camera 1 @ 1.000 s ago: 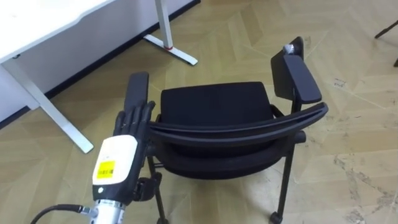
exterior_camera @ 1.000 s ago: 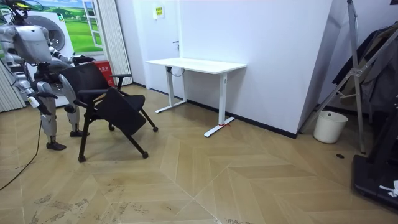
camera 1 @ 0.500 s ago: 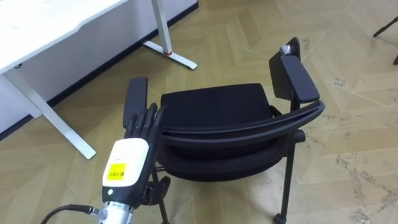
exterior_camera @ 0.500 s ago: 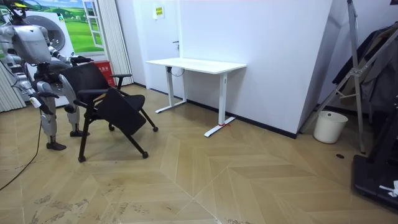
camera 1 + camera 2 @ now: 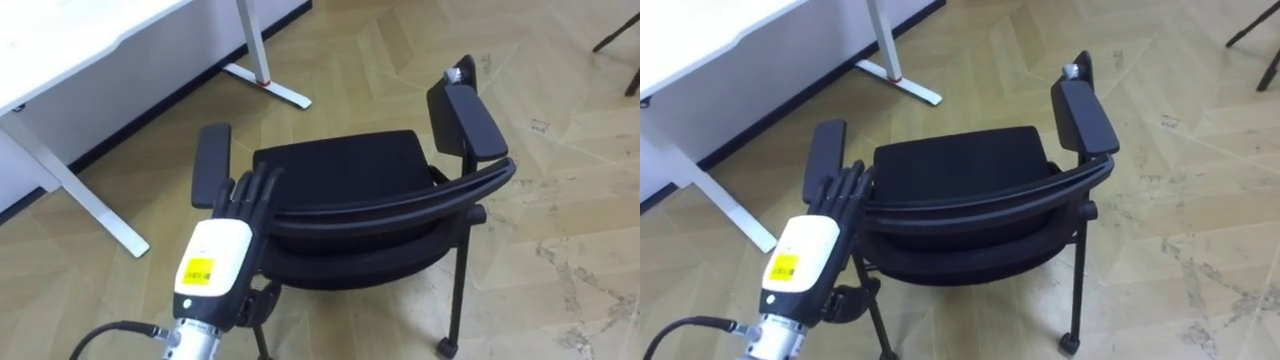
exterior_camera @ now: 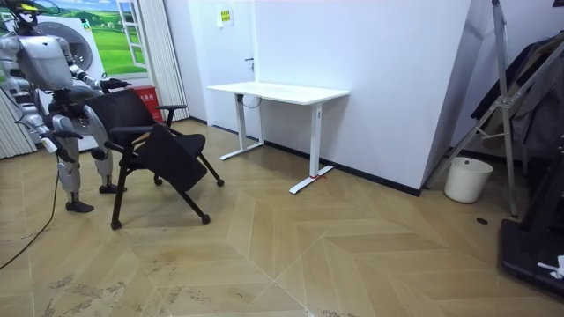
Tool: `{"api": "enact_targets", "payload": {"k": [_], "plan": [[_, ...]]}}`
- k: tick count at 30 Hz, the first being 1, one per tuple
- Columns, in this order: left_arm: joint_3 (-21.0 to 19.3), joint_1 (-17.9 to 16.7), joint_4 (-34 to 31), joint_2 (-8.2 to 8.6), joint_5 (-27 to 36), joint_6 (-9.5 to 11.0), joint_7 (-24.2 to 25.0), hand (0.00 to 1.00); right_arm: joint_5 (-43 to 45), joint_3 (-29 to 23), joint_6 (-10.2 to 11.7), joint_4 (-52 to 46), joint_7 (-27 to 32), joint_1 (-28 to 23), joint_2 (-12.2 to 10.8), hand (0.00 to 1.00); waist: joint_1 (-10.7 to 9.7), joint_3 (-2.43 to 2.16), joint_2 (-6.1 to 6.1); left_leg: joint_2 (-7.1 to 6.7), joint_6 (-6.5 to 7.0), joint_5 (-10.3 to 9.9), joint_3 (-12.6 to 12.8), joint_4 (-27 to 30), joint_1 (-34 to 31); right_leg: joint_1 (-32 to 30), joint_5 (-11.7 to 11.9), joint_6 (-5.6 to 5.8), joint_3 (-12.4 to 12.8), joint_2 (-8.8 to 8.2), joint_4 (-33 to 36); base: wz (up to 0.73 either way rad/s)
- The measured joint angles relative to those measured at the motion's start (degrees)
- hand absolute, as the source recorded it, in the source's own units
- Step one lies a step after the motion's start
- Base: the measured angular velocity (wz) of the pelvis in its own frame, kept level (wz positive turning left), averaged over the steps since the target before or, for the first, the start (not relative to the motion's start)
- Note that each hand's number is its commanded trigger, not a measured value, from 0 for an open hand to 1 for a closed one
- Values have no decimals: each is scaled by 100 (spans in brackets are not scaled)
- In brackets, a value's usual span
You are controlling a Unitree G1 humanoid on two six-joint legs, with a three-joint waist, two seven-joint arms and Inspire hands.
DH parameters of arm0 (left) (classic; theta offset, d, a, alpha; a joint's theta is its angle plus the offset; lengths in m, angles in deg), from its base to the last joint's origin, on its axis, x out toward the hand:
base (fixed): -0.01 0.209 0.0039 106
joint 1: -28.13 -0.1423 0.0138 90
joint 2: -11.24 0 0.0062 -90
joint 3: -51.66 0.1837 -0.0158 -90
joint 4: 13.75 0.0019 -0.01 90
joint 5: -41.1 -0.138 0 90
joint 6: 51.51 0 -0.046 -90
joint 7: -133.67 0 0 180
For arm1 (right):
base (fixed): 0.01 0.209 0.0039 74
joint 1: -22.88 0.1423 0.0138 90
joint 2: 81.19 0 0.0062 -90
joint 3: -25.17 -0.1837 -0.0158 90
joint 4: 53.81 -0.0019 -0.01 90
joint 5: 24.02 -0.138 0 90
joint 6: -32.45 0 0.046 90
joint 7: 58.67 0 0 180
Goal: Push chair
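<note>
Left hand lower left, fingers straight on the chair backrest, palm side hidden; right hand too tiny to read.

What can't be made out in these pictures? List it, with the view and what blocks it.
Chair front legs: eye views, hidden under its own seat.
Chair's rear left leg: eye views, partly behind the left robot hand and cut off by the bottom edge.
Desk top: eye views, cut off by the top and left edges.
Right robot hand: room view, too small to read its state.
</note>
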Motion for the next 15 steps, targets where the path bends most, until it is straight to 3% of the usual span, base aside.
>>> {"api": "enact_targets", "payload": {"k": [5,8,15], "plan": [[3,19,-295,-137,1,2,219,0,-158,-39,0,2,-96,-13,16,0,-96,10,81,-1,0,0,25,-67,31,-9,0,0,8,-1,-1,-4],[3,91,-414,-288,3,5,337,0,-155,-101,0,14,-92,-18,17,0,-154,-9,140,-1,0,0,24,-83,31,-13,0,0,1,-1,-4,0],[3,128,-418,-318,1,-1,547,0,-159,-133,5,130,-89,-18,29,0,-175,-15,143,-8,0,0,24,-96,40,-22,0,0,21,-7,-4,0]]}}
